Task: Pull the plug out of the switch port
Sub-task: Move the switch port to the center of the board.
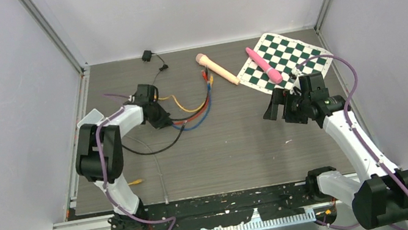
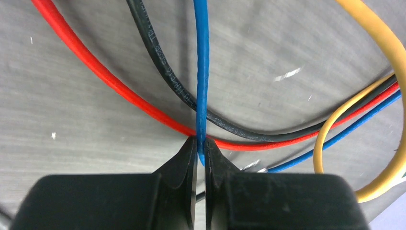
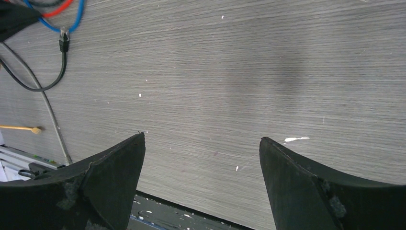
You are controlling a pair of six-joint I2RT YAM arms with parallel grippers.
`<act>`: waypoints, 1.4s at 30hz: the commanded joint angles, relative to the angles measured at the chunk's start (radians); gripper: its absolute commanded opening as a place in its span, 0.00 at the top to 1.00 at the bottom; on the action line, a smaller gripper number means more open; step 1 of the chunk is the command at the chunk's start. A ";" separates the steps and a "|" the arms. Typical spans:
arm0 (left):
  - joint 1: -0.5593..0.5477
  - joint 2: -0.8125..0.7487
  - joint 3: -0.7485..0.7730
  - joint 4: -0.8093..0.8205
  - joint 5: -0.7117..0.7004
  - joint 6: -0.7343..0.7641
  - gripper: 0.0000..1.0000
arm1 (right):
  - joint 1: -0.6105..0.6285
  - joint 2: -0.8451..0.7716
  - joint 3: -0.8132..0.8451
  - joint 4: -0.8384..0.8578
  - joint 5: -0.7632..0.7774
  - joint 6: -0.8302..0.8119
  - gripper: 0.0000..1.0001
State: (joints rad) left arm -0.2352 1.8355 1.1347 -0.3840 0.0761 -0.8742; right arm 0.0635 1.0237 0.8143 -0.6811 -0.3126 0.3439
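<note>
My left gripper [image 1: 160, 120] is shut on a blue cable [image 2: 203, 72]; in the left wrist view its tips [image 2: 200, 143] pinch it just above the table. A red cable [image 2: 95, 67], a black cable [image 2: 163, 62] and a yellow cable [image 2: 383, 43] cross close by. The cable bundle [image 1: 198, 113] runs right of the gripper. A white box, likely the switch, shows partly behind my left arm at the table's left edge. A black cable ending in a loose clear plug [image 3: 62, 36] lies on the table. My right gripper [image 1: 277, 106] hangs open and empty over bare table [image 3: 201, 139].
A green checkered mat [image 1: 285, 59] with a pink pen [image 1: 263, 65] lies at the back right, with a beige stick [image 1: 218, 69] beside it. A small black adapter [image 1: 147, 55] sits at the back wall. A yellow-tipped cable [image 1: 135, 181] and a thin grey cable [image 1: 160, 171] lie near the front left.
</note>
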 commanded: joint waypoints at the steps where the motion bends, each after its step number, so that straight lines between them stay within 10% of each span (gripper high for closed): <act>1: -0.024 -0.105 -0.103 0.056 0.033 0.070 1.00 | 0.003 -0.021 -0.001 0.040 -0.018 0.032 0.04; 24: -0.286 -0.275 -0.276 0.094 0.101 0.230 0.86 | 0.004 0.001 -0.030 0.097 -0.060 0.078 0.04; 35: -0.362 -0.410 -0.350 0.068 0.043 0.239 0.44 | 0.075 0.065 -0.018 0.159 -0.074 0.086 0.02; 42: -0.362 -0.483 -0.360 -0.054 -0.067 0.297 0.39 | 0.207 0.168 0.036 0.191 -0.023 0.111 0.01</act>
State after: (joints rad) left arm -0.6003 1.3834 0.7818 -0.3725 0.0753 -0.6205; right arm 0.2043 1.1522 0.7803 -0.5449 -0.3676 0.4305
